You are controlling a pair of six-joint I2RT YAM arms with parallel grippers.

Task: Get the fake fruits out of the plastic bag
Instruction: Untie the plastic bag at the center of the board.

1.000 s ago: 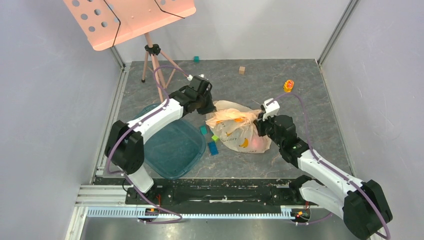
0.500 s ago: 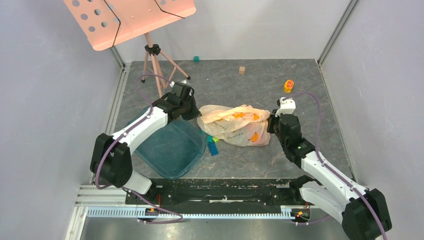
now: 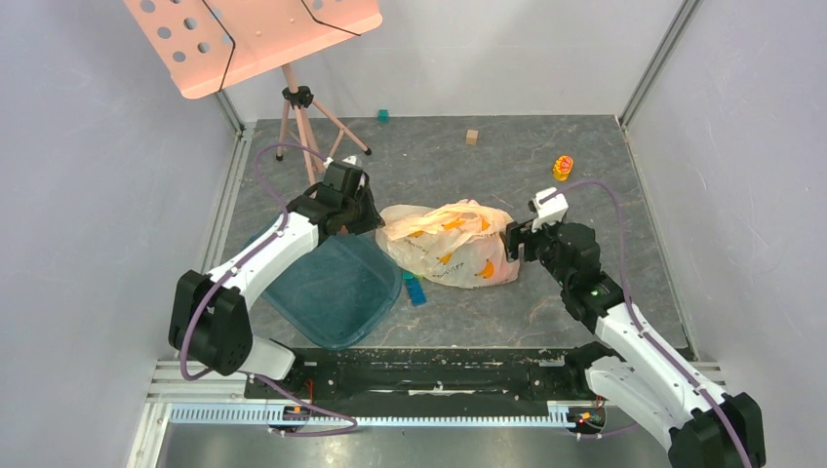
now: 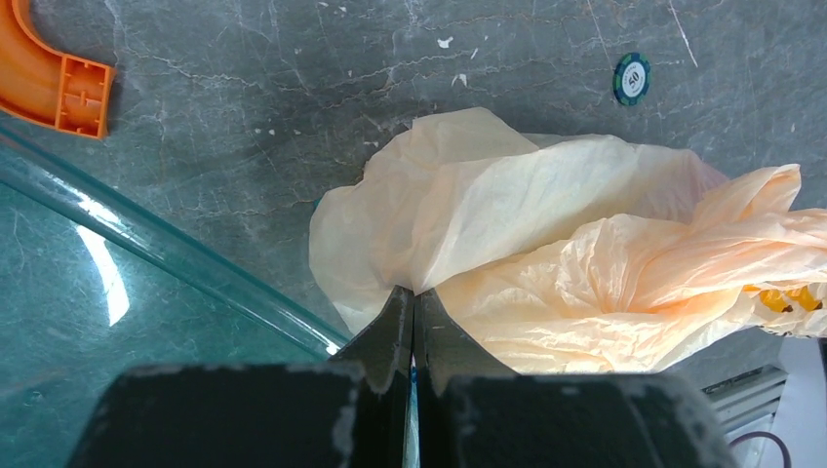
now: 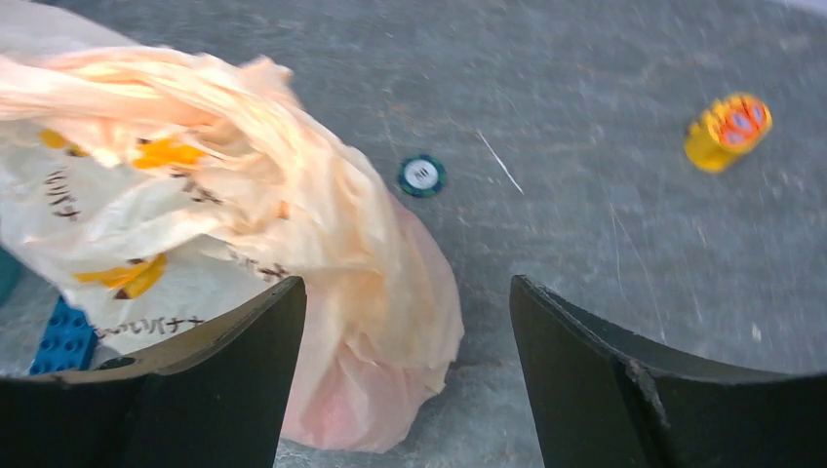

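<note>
The peach-beige plastic bag (image 3: 449,244) lies crumpled on the grey table between the two arms. My left gripper (image 3: 365,216) is shut on a fold at its left end; the left wrist view shows the jaws pinched together on the plastic bag (image 4: 546,244). My right gripper (image 3: 517,242) stands open at the bag's right end, with the bag's corner (image 5: 371,322) loose between its fingers (image 5: 244,341) and nothing gripped. The fake fruits are hidden inside the bag; only a pink tint shows through the plastic near its lower corner.
A teal translucent tray (image 3: 332,292) sits under the left arm, with blue and green blocks (image 3: 414,290) beside the bag. A yellow-orange toy (image 3: 563,167), a poker chip (image 5: 422,175), two small cubes at the back (image 3: 472,136) and a tripod stand (image 3: 302,107) are around.
My right gripper has opened and let go of the bag's right end. The left gripper has drawn the bag leftward, and the bag has sunk flatter onto the table.
</note>
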